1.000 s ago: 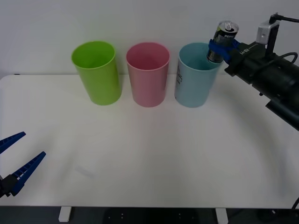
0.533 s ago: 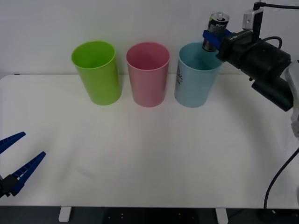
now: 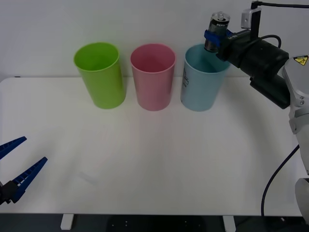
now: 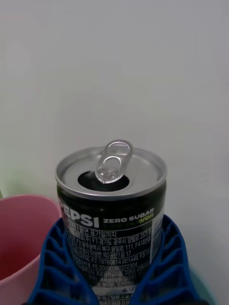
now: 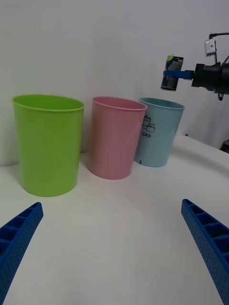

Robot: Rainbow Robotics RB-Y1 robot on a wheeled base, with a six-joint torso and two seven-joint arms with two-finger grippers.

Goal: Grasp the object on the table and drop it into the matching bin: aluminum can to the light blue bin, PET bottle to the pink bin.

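Note:
My right gripper (image 3: 211,38) is shut on the aluminum can (image 3: 215,30), a small dark can with a silver pull-tab top (image 4: 110,170), held upright above the far right part of the light blue bin's (image 3: 202,79) opening. The blue fingers (image 4: 57,267) clasp the can's lower sides. From the left wrist view the can (image 5: 171,73) hangs clear above the light blue bin (image 5: 159,131), which carries dark print reading CAN. The pink bin (image 3: 153,76) stands just left of it on the white table (image 3: 154,164). My left gripper (image 3: 17,166) rests open at the table's near left corner.
A lime green bin (image 3: 99,73) stands at the left end of the row of three bins along the table's far edge. A white wall rises right behind the bins. The right arm's black body (image 3: 258,60) reaches in from the right.
The right gripper has carried the can to the left, from beside the light blue bin's right rim to above its opening. The left arm has stayed put.

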